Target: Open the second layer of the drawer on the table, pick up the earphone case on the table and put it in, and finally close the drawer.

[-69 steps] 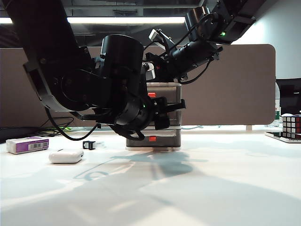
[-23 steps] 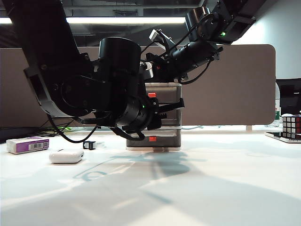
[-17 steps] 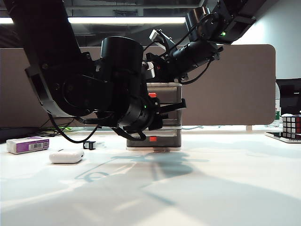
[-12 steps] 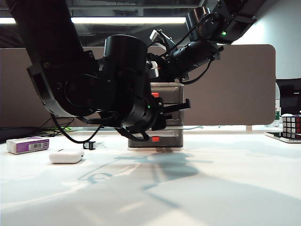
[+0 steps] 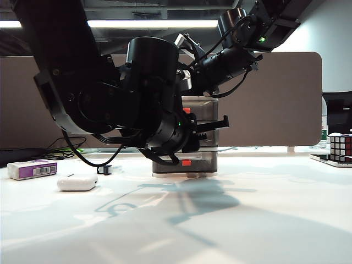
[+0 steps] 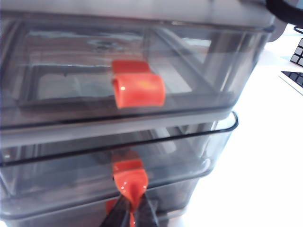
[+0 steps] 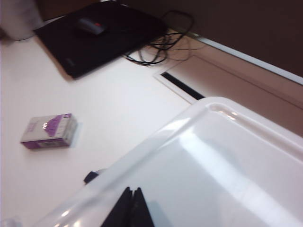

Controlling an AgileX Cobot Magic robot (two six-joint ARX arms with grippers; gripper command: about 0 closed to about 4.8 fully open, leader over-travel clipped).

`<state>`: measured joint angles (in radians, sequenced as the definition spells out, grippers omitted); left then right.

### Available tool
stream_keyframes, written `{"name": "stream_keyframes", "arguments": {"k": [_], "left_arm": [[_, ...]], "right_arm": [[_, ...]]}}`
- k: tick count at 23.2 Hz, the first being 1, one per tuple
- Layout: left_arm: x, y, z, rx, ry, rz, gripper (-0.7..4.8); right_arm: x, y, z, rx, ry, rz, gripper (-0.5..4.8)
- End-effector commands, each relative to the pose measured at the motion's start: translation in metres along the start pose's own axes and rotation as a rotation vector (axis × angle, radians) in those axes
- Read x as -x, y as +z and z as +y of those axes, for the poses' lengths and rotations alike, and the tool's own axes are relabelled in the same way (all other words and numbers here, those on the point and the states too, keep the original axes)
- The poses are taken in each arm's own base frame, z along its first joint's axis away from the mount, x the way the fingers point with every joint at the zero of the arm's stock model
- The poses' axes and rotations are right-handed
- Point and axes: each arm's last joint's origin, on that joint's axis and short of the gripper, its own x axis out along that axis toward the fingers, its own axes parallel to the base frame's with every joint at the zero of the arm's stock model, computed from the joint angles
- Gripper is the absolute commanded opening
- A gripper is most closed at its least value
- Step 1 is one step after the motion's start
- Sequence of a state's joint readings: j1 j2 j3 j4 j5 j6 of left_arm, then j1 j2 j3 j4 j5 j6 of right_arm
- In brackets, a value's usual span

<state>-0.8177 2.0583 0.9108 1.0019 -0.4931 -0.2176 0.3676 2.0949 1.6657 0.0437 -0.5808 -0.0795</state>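
The drawer point(image 5: 206, 104), a white-framed unit with three smoky layers and red handles, stands mid-table. In the left wrist view the second layer point(image 6: 189, 156) sticks out a little past the top one point(image 6: 199, 71). My left gripper point(image 6: 131, 213) is shut on the second layer's red handle point(image 6: 129, 176). From outside, the left gripper point(image 5: 191, 135) covers that handle. My right gripper point(image 7: 131, 195) is shut, its tips resting on the unit's white top point(image 7: 227, 161); behind the left arm it shows as the right gripper point(image 5: 185, 81). The white earphone case point(image 5: 77, 182) lies on the table point(image 5: 247, 220), far left of both grippers.
A white-and-purple box point(image 5: 32, 169) and a small black clip point(image 5: 104, 169) lie behind the case; the box point(image 7: 49, 131) also shows in the right wrist view. A Rubik's cube point(image 5: 341, 146) sits at the far right. A black pad with a mouse point(image 7: 99, 33) and cables lie at the back.
The left arm has swung slightly to the right, gripper still on the handle, and the whole drawer unit has shifted a little right with it. The right arm and earphone case have stayed put.
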Motion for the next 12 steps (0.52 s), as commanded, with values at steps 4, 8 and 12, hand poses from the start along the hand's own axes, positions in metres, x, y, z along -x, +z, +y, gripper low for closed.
{"name": "stream_keyframes", "arguments": {"k": [4,8,12], "left_arm": [[0.001,-0.001,-0.004,-0.013,-0.023,0.019,-0.06],[0.001,-0.001,-0.003,-0.013,-0.022,0.018,-0.06],[0.0,0.0,-0.001,-0.011,-0.017,0.017,-0.06]], "right_arm": [[0.024,0.029,0.014,0.036,0.071,-0.052,-0.05],[0.043,0.036,0.019,0.053,0.084,0.007,-0.05],[0.05,0.027,0.022,0.047,0.116,0.114,-0.05]]}}
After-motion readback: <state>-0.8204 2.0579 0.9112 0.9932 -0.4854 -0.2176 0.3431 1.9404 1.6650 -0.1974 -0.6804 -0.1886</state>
